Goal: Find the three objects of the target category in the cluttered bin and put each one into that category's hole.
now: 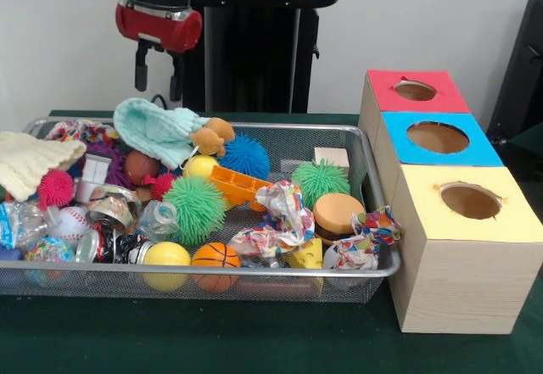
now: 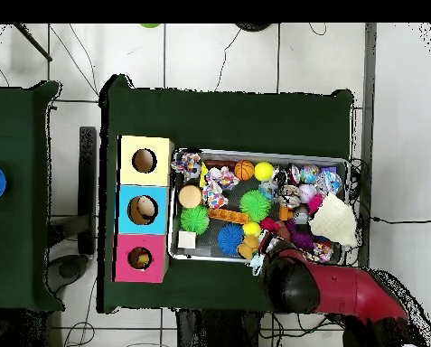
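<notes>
wire mesh bin holds spiky, seemingly rubber balls.

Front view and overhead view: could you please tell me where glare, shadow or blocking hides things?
Front view: lighting is even; the clear wrappers at the left of the bin catch small glints, and the yellow box's hole is shaded inside. Overhead view: the arm blocks the bin's corner nearest the base.

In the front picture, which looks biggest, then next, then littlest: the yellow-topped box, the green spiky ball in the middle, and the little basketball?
1. Yellow-topped box, clearly largest.
2. Green spiky ball.
3. Basketball, a little smaller, even though it sits nearer the camera.
</notes>
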{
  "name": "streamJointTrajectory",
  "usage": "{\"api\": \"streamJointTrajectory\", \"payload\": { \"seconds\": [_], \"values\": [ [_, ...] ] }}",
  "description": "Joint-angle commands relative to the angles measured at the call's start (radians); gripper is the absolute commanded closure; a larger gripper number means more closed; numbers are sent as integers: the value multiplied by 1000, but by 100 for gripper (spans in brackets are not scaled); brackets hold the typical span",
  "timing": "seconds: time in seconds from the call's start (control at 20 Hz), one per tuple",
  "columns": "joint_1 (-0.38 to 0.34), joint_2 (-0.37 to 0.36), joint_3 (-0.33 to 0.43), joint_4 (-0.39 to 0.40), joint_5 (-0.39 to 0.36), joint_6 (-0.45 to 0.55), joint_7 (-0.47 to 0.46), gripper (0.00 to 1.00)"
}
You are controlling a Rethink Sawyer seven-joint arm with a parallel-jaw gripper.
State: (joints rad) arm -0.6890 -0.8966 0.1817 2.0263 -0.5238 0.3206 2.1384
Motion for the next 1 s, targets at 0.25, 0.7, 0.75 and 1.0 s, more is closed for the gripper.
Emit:
{"api": "streamJointTrajectory", "payload": {
  "seconds": [0.25, 0.7, 0.75, 1.0],
  "values": [
    [-28, 88, 92, 62, 41, -109, 73, 0],
    [-19, 64, 136, 112, 126, -118, 105, 0],
    [-19, 61, 137, 116, 132, -117, 104, 0],
    [-16, 27, 156, 130, 173, -96, 95, 0]
  ]
}}
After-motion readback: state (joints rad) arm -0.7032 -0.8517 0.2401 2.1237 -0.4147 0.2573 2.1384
